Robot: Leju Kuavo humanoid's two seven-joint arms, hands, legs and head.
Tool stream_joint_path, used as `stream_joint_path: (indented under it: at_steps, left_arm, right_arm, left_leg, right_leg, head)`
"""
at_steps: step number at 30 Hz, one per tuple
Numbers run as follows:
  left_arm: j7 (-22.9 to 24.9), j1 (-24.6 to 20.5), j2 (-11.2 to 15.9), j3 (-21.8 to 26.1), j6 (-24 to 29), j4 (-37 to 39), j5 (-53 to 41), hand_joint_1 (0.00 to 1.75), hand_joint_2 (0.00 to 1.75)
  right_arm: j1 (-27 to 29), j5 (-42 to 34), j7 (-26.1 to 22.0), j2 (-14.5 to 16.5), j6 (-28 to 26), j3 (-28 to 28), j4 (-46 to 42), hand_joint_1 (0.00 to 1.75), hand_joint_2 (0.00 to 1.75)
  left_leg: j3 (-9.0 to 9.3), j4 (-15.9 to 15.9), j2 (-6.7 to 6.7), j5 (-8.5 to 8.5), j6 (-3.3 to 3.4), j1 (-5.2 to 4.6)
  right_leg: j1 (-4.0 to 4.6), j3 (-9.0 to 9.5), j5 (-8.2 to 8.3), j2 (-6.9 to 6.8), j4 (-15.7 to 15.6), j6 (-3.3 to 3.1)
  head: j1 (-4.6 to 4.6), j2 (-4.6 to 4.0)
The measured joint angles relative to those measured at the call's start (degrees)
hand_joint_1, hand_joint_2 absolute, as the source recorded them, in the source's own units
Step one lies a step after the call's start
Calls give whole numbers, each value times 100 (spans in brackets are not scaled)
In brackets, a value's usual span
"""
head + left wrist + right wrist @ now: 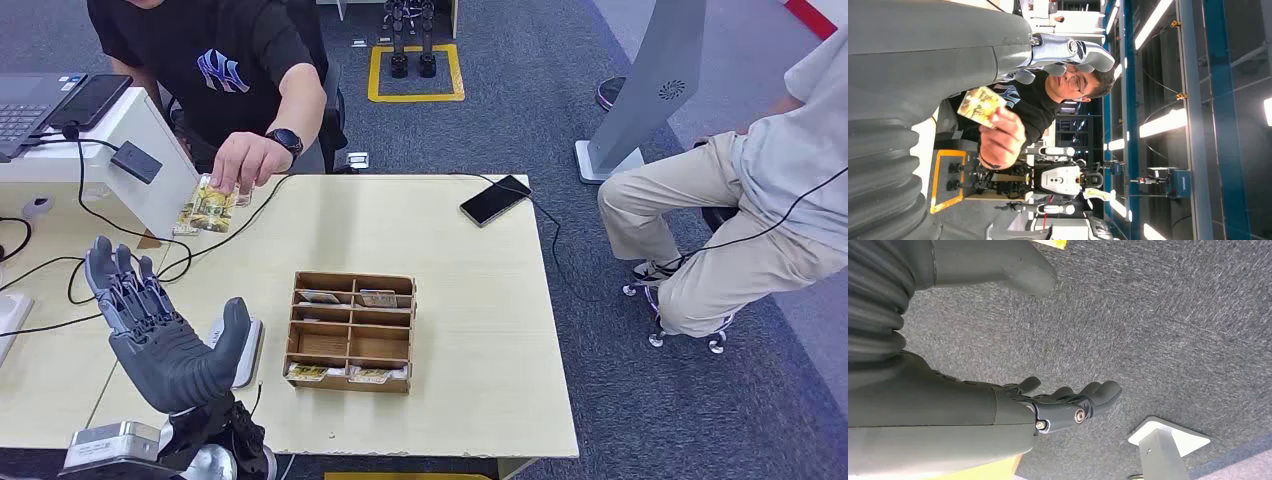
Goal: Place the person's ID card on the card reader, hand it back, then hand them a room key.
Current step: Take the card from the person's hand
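A person in a black shirt (215,60) reaches over the table's far left corner, holding a yellowish patterned ID card (208,207) in their hand (245,160). The same card (980,105) appears in the left wrist view. My left hand (160,325) is raised above the table's near left part, upright, fingers spread, holding nothing, well short of the card. A white card reader (245,355) lies on the table just right of that hand. My right hand (1068,400) hangs over the grey carpet, fingers apart and empty. A wooden compartment box (350,330) holds several cards.
A black phone (495,200) on a cable lies at the table's far right. A laptop (25,110) and white stand (150,160) with cables sit far left. A second person (740,210) sits to the right, beside a grey floor stand (650,90).
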Motion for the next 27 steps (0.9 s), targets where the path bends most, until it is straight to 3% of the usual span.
stream_joint_path:
  at_steps: [23, 27]
  left_arm:
    - [0, -41, 0, 0, -9, 50, 1, 0, 175]
    - [8, -210, 34, 2, 369, 292, -288, 0, 175]
  right_arm:
    - [2, 21, -26, 0, 0, 1, 30, 0, 175]
    - [-1, 72, -34, 0, 0, 1, 51, 0, 175]
  left_leg:
    - [0, 0, 0, 0, 0, 0]
    - [-1, 0, -2, 0, 0, 0]
  right_leg:
    - [0, 0, 0, 0, 0, 0]
    - [0, 1, 0, -3, 0, 0]
  head:
    - [1, 0]
    - [1, 0]
